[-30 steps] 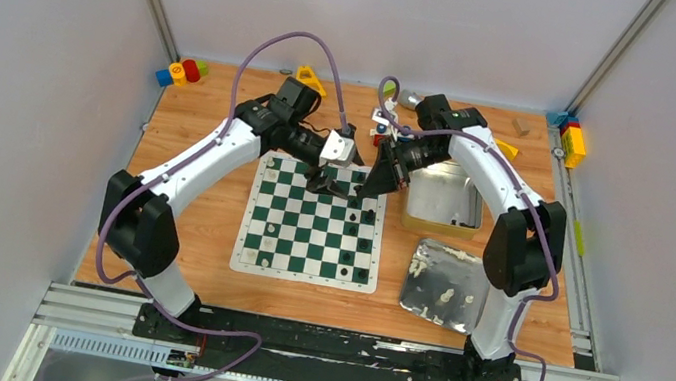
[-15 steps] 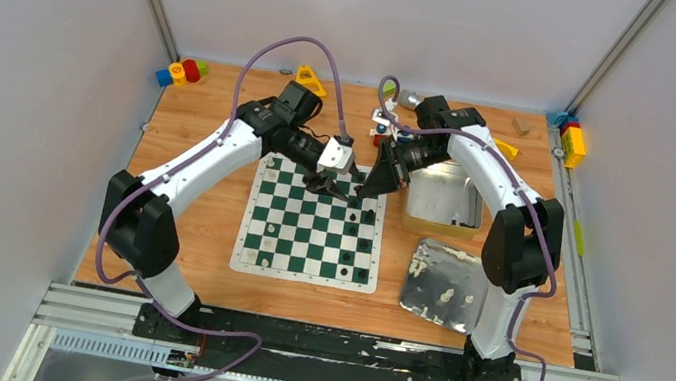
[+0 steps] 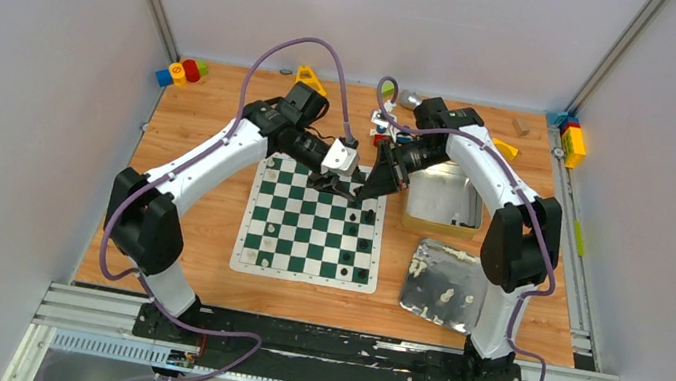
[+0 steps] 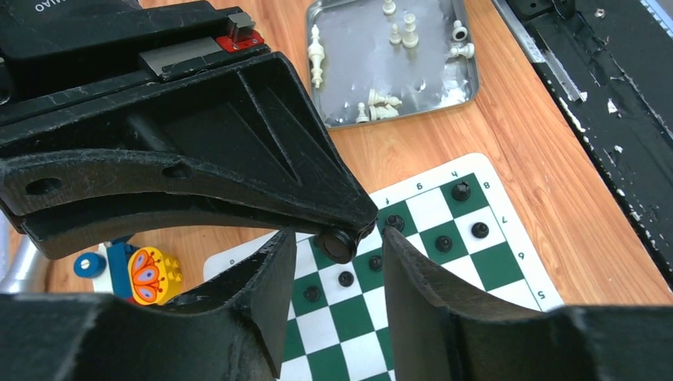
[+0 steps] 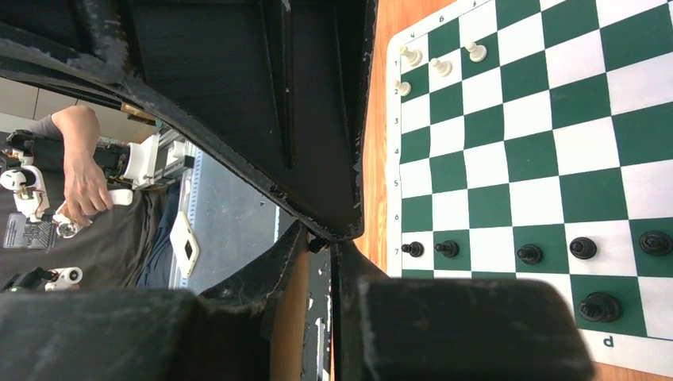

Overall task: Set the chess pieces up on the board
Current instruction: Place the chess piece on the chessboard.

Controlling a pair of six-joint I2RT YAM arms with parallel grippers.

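Right gripper (image 5: 320, 240) clamps a black chess piece (image 4: 340, 246) above the board (image 5: 508, 202) far edge; left gripper (image 4: 340, 236) half-open, straddling the piece without contact; border numerals (image 5: 394, 182) 2 to 7 legible; piece's round end faces the left wrist camera.

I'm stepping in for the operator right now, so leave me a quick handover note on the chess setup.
Right gripper shut on a black piece over the board; left gripper open, straddling that piece.
Done: several black pieces along one side, a few white pieces at the opposite side.
Spare white pieces lie in the tin.
To do: place the held piece, then the rest of both sets.
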